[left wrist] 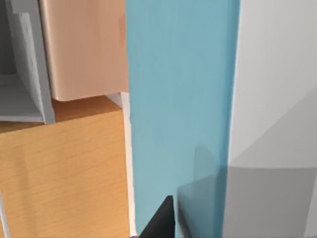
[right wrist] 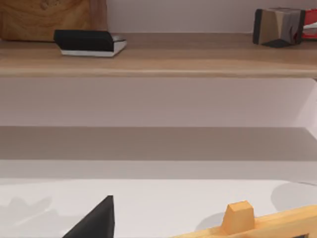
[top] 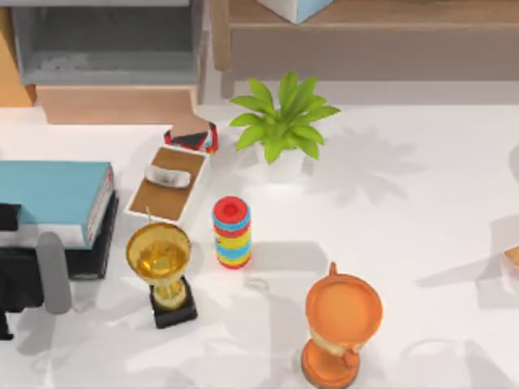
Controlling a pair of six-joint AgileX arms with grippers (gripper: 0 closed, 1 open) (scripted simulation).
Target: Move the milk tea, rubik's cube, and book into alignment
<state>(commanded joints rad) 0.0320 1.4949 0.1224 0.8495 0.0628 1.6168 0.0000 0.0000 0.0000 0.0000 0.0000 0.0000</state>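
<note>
Left gripper [top: 16, 243] sits at the table's left edge against the teal book [top: 50, 194]; you cannot tell how wide its fingers stand. Expect the book to be stiff, heavy and smooth-covered, so grip across its thickness near the spine

You see the book [top: 49, 190] with its matt teal cover beside your left arm, a glossy gold trophy [top: 159, 253] (mirror-like metal), and the smooth white table [top: 422, 211].
</note>
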